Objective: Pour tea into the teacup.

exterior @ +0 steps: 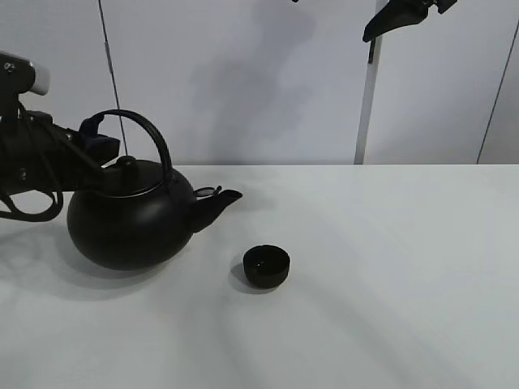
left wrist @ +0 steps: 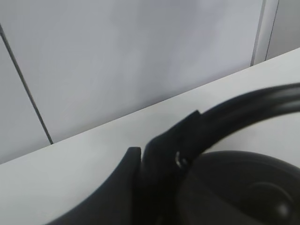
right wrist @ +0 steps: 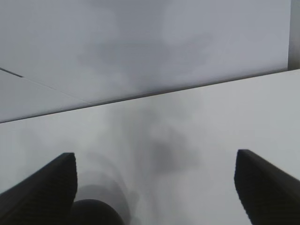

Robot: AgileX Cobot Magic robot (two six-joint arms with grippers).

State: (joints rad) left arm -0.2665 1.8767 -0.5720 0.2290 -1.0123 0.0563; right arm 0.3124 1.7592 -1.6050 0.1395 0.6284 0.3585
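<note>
— Where did we find the teacup (exterior: 267, 266)?
— Upright on the bare counter (exterior: 405, 284), roughly midway between the near and far edges and a little toward the left edge. It stood near the spout (exterior: 220, 200) of the kettle (exterior: 130, 223), on its near-edge side, not touching it. The kettle sat closer to the left edge.
— And the grippers?
— We saw the left gripper (exterior: 104, 139) right against the kettle's arched handle (exterior: 154, 134), at its left end. Only one finger (left wrist: 126, 183) showed in the wrist view, but the jaws were clamped on it. The right gripper (right wrist: 154, 161) had its jaws wide apart, holding nothing.
— What worried us?
— We judged that a hold so far from the handle's top could let the heavy kettle swing or slip when lifted. The teacup looked small and light: a spout brought too low could knock it, and a fast tilt could send tea past its rim.
— Any writing?
— We read none; both were plain black.
</note>
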